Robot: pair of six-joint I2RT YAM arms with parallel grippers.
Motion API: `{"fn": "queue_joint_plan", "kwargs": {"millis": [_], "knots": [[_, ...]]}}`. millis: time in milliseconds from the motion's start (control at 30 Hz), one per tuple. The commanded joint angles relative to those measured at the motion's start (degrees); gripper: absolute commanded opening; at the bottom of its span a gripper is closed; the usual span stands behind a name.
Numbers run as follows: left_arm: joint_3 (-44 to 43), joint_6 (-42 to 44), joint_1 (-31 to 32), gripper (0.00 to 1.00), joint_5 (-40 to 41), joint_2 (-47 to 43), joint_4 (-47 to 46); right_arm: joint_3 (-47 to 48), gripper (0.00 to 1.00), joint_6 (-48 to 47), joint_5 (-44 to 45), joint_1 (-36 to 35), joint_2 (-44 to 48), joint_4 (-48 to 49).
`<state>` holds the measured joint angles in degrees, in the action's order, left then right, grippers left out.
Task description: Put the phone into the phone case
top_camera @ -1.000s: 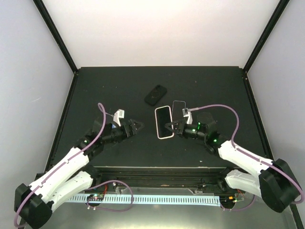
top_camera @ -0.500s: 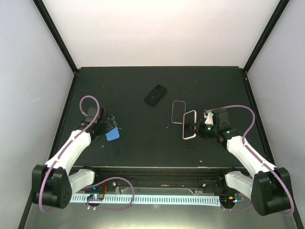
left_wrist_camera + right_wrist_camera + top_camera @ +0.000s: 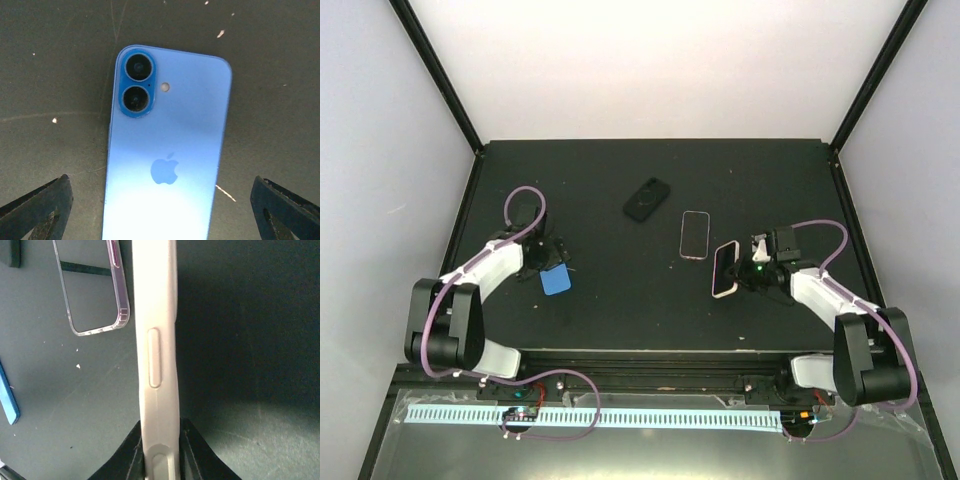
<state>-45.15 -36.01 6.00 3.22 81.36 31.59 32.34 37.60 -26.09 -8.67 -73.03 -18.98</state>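
Swung out from the middle of the black desk (image 3: 620,315) to opposite sides within the past second. At left, poised over the blue phone (image 3: 167,150), face down and untouched, left end effector (image 3: 160,202) spread wide to either side of it. At right, clamped narrowly in the right end effector (image 3: 161,457), a pale pink case (image 3: 155,340) held on edge, drawn away from the transparent case (image 3: 695,234). Apparently readying a pickup; phone and case well apart, nothing fitted yet.

Table (image 3: 620,305): matte black, centre of frame, with pale specks and scratches.
Back wall (image 3: 650,60): plain white, top.
Side walls (image 3: 380,200): pale grey, left and right.
Posts (image 3: 435,70): black, slanting, upper corners.
Light: soft, even.
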Motion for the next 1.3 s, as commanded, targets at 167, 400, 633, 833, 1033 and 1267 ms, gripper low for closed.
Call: {"fn": "queue_joint_plan", "kwargs": {"millis": [167, 400, 633, 833, 1033, 1267], "knots": [[-3.4, 3.4, -0.5, 0.99, 3.1, 3.7, -1.5, 1.3, 0.28, -1.0, 2.0, 0.8, -3.4, 5.6], [-4.0, 4.0, -0.5, 0.99, 2.1, 7.7, -2.8, 2.1, 0.52, -0.1, 4.3, 0.8, -4.4, 3.3], [-4.3, 3.8, -0.4, 0.98, -1.7, 9.4, -4.1, 5.8, 0.89, 0.8, 7.8, 0.8, -3.7, -2.5], [-5.2, 3.1, -0.3, 0.95, -4.8, 4.6, -5.0, 7.0, 1.00, 1.0, 8.6, 0.8, -0.2, -4.7], [-6.6, 4.7, 2.5, 0.91, -14.5, 3.5, -14.4, 7.5, 1.00, -1.6, 3.5, 0.8, 1.8, -3.9], [-16.1, 7.6, 9.4, 0.90, -16.3, 14.9, -19.9, 4.1, 1.00, -2.9, -1.7, 0.6, 9.2, -0.8]]}}
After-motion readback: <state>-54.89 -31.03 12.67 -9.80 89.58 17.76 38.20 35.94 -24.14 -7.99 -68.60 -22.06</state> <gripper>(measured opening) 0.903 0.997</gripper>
